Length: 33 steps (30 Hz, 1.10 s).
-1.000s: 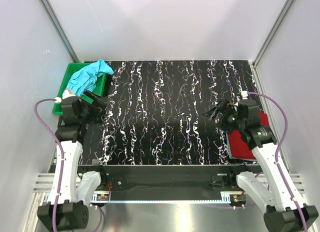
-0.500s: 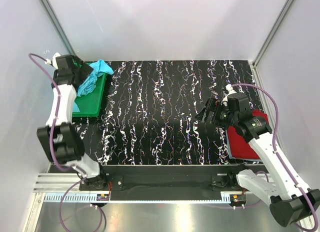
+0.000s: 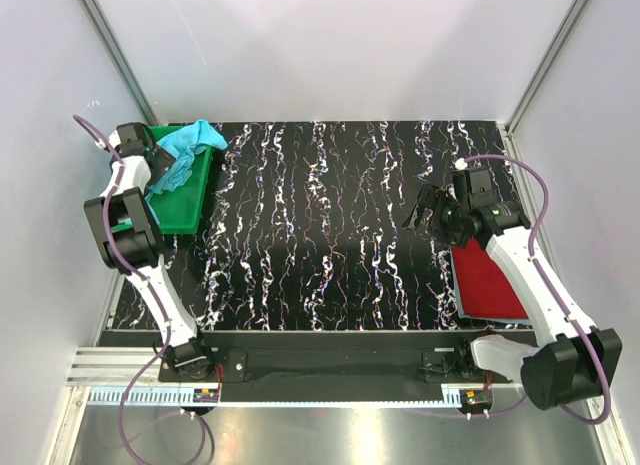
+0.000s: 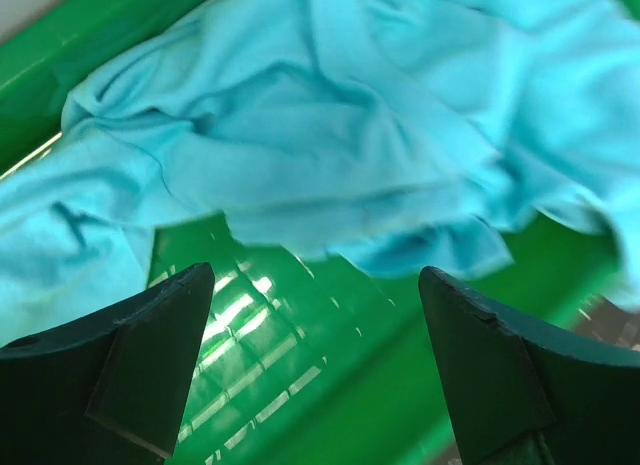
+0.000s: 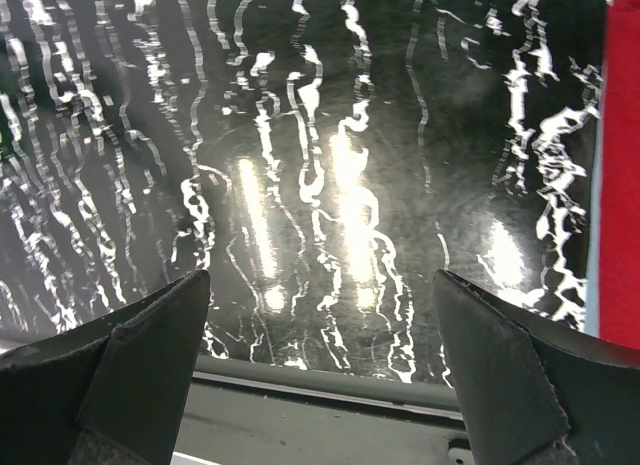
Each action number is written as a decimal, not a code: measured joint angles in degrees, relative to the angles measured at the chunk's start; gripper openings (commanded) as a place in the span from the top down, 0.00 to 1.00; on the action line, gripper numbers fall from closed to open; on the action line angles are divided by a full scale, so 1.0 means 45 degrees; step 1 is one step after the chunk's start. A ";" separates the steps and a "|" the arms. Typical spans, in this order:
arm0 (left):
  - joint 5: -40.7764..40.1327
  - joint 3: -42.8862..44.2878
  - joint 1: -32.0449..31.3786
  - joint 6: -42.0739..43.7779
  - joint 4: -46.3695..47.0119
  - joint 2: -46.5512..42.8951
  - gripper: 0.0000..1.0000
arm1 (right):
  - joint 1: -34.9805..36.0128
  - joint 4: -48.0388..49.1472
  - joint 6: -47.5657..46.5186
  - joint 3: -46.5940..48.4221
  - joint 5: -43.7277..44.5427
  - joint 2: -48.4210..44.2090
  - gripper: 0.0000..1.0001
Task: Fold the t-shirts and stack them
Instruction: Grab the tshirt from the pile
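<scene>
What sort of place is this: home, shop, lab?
Probably a lab test cell: white panels on aluminium posts wall in a black marbled table, the left arm and right arm stand at its near edge, a turquoise t-shirt lies on a green tray.

At the far left corner of my table (image 3: 320,235) sits a green plastic tray (image 3: 192,207), its glossy floor catching the light. The tabletop is black with white marbled streaks, shiny under the lamps. White walls (image 3: 330,45) close in 3 sides, with grey metal posts (image 3: 115,55) at the 2 far corners.
</scene>
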 measured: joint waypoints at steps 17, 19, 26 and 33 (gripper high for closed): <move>0.1787 0.3002 0.0500 -0.0199 -0.0102 0.3337 0.83 | -0.0481 -0.0534 -0.0505 0.0714 0.0102 0.0865 0.00; 0.2399 0.3002 0.0578 -0.0291 -0.0049 0.3337 0.98 | -0.0476 -0.0534 -0.0525 0.0719 0.0136 0.0874 0.00; 0.3988 0.1185 0.0301 -0.1234 0.0403 0.1719 1.00 | -0.0034 -0.0607 -0.0724 0.1166 0.0442 0.0918 0.00; 0.4741 0.0491 -0.0738 -0.2113 0.0612 -0.2186 1.00 | 0.0457 -0.0525 -0.0661 0.1180 0.0403 0.0549 0.00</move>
